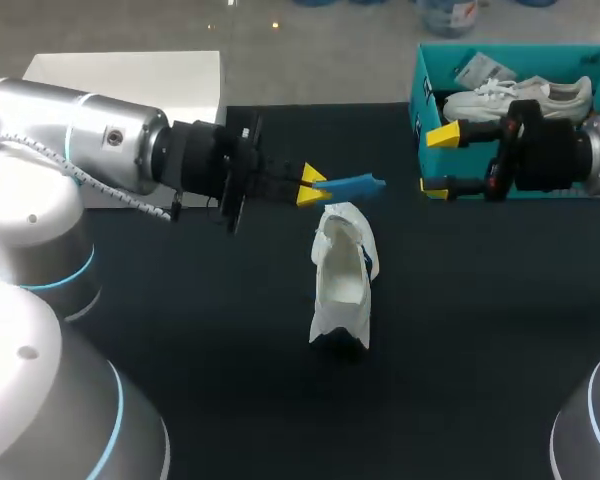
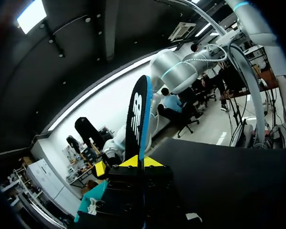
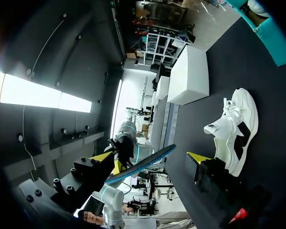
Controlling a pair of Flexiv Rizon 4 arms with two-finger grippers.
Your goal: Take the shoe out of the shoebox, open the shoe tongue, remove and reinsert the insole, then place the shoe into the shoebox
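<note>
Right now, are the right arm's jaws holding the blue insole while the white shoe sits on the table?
No: the jaws of the left arm hold the blue insole, as the head view shows; the white shoe does sit on the table.

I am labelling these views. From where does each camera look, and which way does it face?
Head view: above and behind the robot, looking down on the table; both arms show, the left gripper shut on the insole, the right gripper open by the shoebox.
Left wrist view: on the left wrist, facing toward the shoebox; its own gripper and the insole held in it show.
Right wrist view: on the right wrist, facing the left arm over the table; its own open gripper shows.
All three share the insole.
</note>
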